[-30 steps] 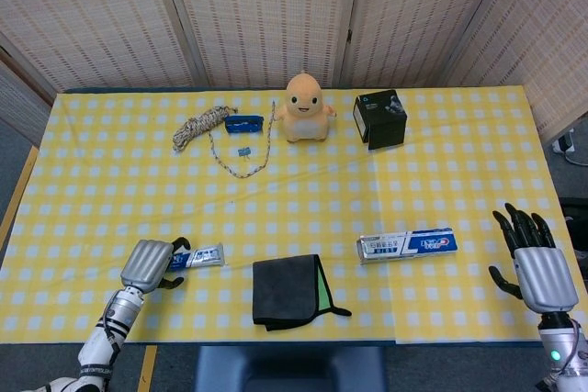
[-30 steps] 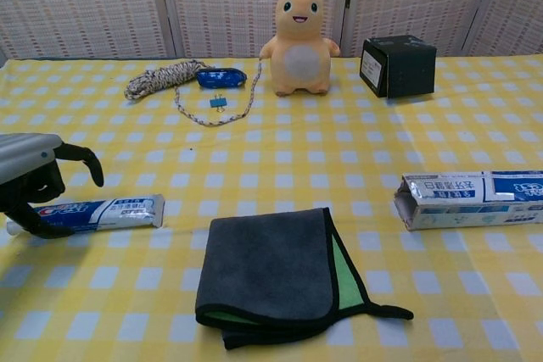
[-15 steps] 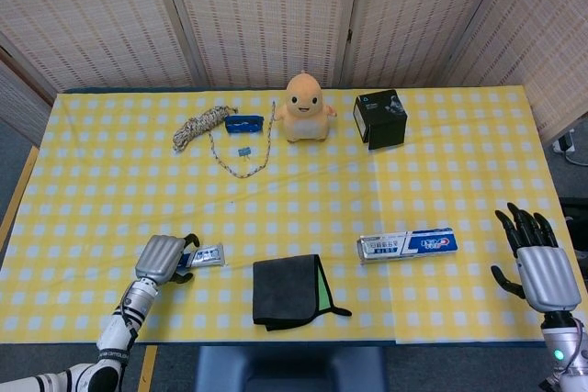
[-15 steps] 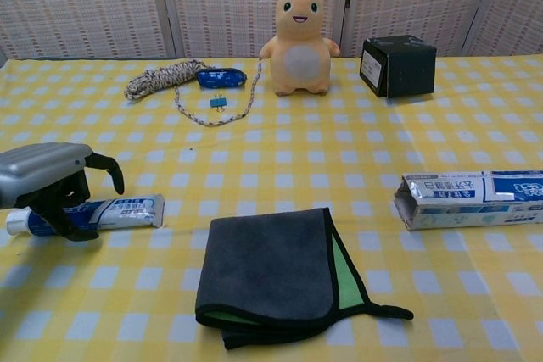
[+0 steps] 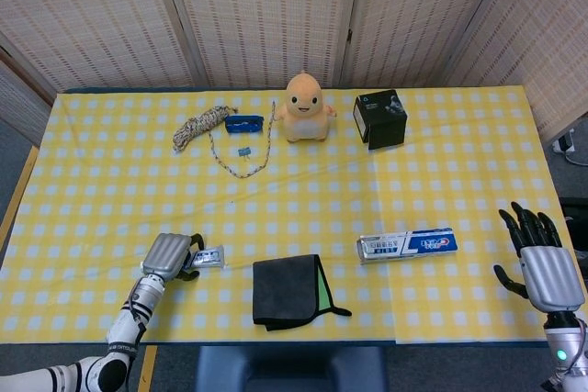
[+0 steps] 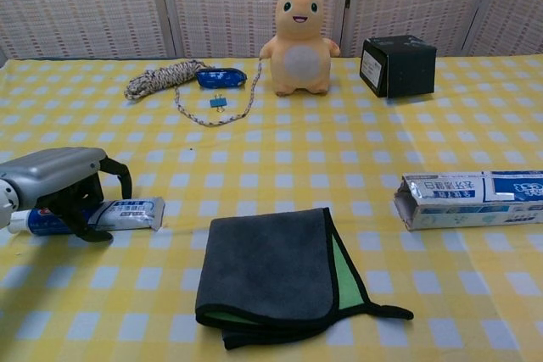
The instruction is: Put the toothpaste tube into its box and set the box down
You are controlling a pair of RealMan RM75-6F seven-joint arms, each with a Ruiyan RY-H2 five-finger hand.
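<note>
The toothpaste tube (image 6: 127, 213) lies flat on the yellow checked cloth at the front left, cap end to the left, and also shows in the head view (image 5: 210, 257). My left hand (image 6: 58, 181) is cupped over its cap end, with dark fingers (image 6: 118, 177) arching behind the tube and the thumb in front; the tube stays on the table. From the head view the left hand (image 5: 169, 255) covers the tube's left half. The toothpaste box (image 6: 475, 198) lies at the front right, open end facing left (image 5: 406, 245). My right hand (image 5: 542, 263) hovers open just inside the table's right edge, fingers spread.
A folded grey cloth with a green lining (image 6: 271, 275) lies between tube and box. At the back stand an orange toy figure (image 6: 297, 41), a black box (image 6: 399, 65), a coiled rope (image 6: 161, 80), a blue clip case (image 6: 221, 78) and a small binder clip (image 6: 218, 103).
My left hand has slid to the right along the tube and settled lower over it, fingers now on both sides. My right hand has barely moved.
</note>
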